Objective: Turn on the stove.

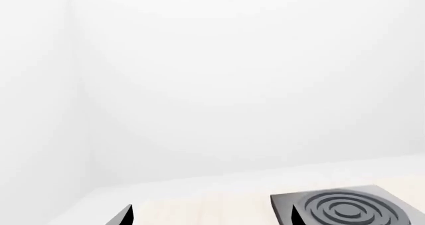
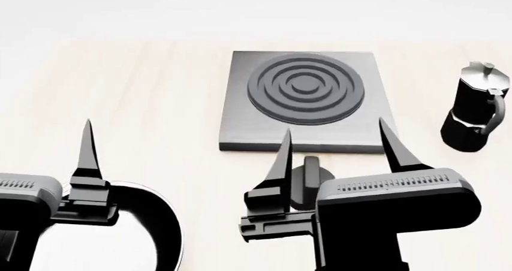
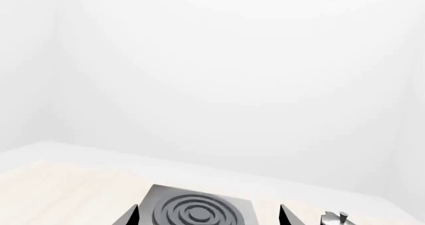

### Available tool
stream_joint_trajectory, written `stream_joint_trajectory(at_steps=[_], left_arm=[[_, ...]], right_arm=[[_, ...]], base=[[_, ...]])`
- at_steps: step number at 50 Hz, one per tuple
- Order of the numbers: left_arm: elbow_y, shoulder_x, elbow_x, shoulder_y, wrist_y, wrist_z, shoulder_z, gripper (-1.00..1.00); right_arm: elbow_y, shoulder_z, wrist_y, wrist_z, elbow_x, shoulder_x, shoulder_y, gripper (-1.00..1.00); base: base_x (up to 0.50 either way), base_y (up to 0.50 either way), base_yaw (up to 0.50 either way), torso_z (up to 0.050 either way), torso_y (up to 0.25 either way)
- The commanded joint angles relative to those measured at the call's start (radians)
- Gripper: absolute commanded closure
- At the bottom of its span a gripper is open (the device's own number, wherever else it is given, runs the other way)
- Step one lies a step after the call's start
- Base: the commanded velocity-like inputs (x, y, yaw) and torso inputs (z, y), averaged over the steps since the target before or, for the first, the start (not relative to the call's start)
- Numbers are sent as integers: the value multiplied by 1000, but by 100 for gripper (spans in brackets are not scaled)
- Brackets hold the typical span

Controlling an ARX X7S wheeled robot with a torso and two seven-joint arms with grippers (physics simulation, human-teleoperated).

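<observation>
The stove (image 2: 304,97) is a flat dark-grey slab with raised burner rings, lying on the pale wooden table. Its small black ridged knob (image 2: 309,174) sits just in front of the slab, partly hidden behind my right gripper's body. My right gripper (image 2: 340,148) hovers over the knob and the slab's near edge with its jaws wide apart and empty. The right wrist view shows the stove (image 3: 196,211) between its fingertips (image 3: 133,216). My left gripper (image 1: 211,217) is open and empty, left of the stove (image 1: 349,210). One of its fingers (image 2: 88,154) shows in the head view.
A black frying pan (image 2: 156,223) lies at the near left, under my left gripper. A tall black moka pot (image 2: 476,109) stands right of the stove, and its top shows in the right wrist view (image 3: 332,218). White walls stand behind the table (image 2: 136,97).
</observation>
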State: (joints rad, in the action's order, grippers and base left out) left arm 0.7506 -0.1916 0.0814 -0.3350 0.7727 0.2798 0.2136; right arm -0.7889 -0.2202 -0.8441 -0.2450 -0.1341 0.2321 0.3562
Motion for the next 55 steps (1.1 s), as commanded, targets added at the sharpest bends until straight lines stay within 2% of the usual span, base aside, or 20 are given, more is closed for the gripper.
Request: stream_joint_trajectory(at_steps=[1, 28, 55], left_arm=[[-10, -4, 7, 0, -8, 7, -5, -100], [-23, -16, 23, -3, -17, 20, -2, -100], [-39, -28, 34, -1, -34, 37, -4, -100]], right_arm=[[-1, 1, -1, -8, -3, 4, 0, -100], [43, 1, 28, -10, -27, 1, 0, -100], [358, -3, 77, 15, -60, -23, 22, -100]], base=[[230, 0, 0, 0, 0], [204, 0, 0, 0, 1], [0, 0, 0, 0, 0]])
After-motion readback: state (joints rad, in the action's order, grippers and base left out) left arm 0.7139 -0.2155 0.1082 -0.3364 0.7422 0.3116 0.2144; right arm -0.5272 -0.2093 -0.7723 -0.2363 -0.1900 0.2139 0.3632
